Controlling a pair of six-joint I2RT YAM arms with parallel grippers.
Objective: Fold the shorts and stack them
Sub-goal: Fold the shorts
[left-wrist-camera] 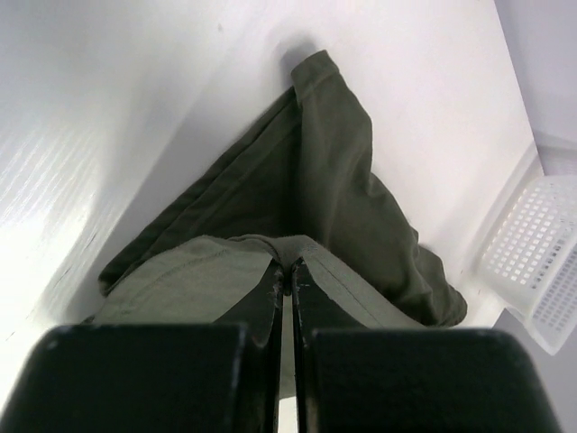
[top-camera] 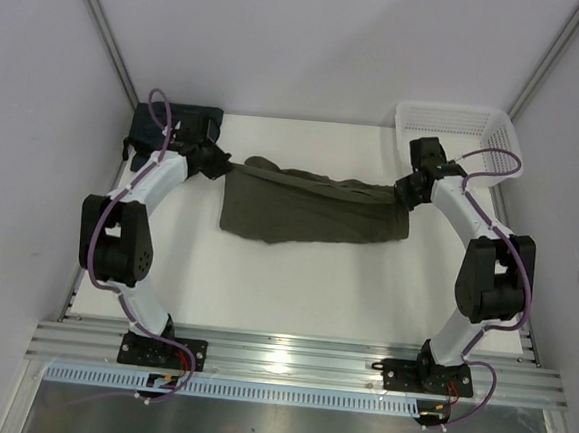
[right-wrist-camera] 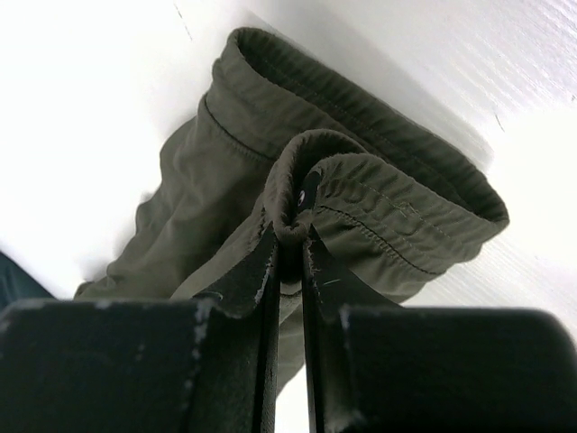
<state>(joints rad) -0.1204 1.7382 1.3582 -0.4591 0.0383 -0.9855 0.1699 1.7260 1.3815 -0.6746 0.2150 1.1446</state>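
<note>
Held at both ends: the shorts [top-camera: 310, 208], olive-green, soft and matte, strung from one pincer across to the other and sagging below both as a loose, creased rectangle. Squeezed fully together on one end by the left pincer [left-wrist-camera: 290, 271], only a thin fold of smooth cloth caught between the flat black fingers. Closed almost as tight on the far end by the right pincer [right-wrist-camera: 290, 236], around a thick rolled edge with a stitched seam and puckered gathers. Beneath both, a plain white tabletop [top-camera: 304, 288]. Just behind the right pincer, a white plastic basket [top-camera: 457, 124] with lattice walls, cut off at one edge in the left wrist view. Just behind the left pincer, a dark blue thing [top-camera: 181, 123], half hidden by arm and cable, shape unclear. Hard to tell the two legs apart in the bunched cloth, or how much of the lower edge touches the tabletop.
</note>
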